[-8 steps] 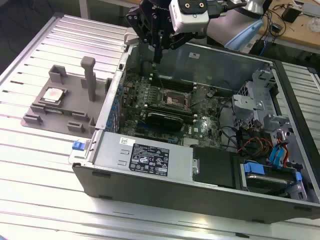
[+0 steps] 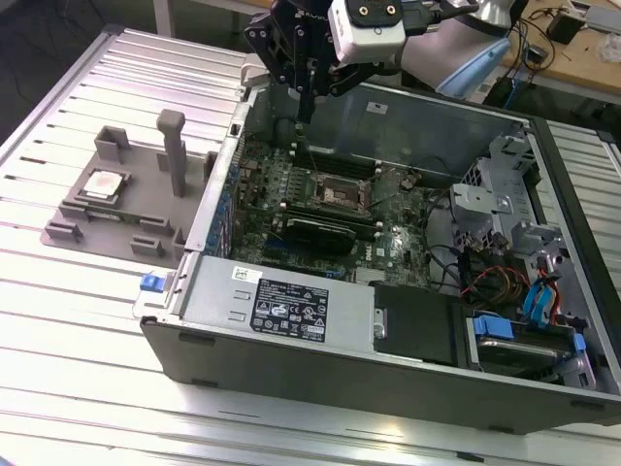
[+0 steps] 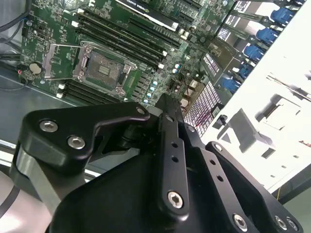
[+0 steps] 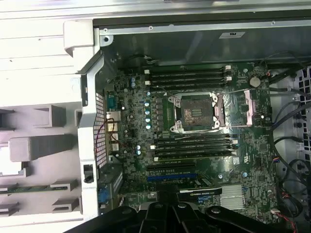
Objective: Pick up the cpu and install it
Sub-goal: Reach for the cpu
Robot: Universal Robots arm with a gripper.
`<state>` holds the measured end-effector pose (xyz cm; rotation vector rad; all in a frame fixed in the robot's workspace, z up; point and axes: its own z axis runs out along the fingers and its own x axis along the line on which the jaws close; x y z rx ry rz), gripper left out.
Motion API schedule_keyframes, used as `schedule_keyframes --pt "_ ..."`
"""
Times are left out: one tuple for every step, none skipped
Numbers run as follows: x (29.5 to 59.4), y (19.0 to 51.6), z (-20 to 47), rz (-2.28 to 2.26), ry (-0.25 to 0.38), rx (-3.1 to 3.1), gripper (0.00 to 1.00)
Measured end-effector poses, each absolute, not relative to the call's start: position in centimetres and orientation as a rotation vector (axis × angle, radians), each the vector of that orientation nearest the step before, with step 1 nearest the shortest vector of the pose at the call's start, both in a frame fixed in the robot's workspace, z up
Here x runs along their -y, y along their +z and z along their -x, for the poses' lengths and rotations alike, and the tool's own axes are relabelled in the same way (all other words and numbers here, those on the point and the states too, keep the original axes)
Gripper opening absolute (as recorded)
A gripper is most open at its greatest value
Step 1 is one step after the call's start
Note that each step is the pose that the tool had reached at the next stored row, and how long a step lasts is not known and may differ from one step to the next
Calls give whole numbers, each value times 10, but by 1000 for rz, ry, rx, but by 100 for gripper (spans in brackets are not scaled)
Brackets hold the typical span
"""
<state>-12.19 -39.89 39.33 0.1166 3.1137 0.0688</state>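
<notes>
The cpu (image 2: 102, 184), a small silvery square chip, lies flat in a pocket of the grey holder (image 2: 126, 218) on the table, at the exterior view's left of the open computer case. My gripper (image 2: 304, 112) hangs over the case's back wall, well away from the cpu and above the motherboard. Its fingers (image 4: 168, 211) look shut together with nothing between them. The black-framed socket (image 4: 195, 112) sits mid-board with its metal lid swung open and its inside bare. The socket (image 3: 103, 69) also shows past the gripper's black linkage (image 3: 163, 104).
The case's metal walls (image 2: 209, 194) ring the board. A tall grey post (image 2: 172, 150) stands on the holder near the cpu. Memory slots (image 4: 187, 77) flank the socket, a graphics card (image 2: 315, 231) lies in front of it, and drive bays with cables (image 2: 524, 291) fill the exterior view's right.
</notes>
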Motion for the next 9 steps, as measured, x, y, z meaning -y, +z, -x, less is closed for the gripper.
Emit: schedule_keyframes --pt "399 393 122 -117 69 -3114 11" --pt "399 393 122 -117 69 -3114 11" --pt "399 393 122 -116 69 -3114 11" --pt "399 393 123 -117 69 -3114 11" --pt "399 393 124 -117 69 -3114 11" --pt "399 393 125 -117 69 -3114 11" --pt "399 393 126 -117 69 -3114 11" --pt "399 393 128 -117 69 -3114 11" --pt "399 393 129 -117 69 -3114 11"
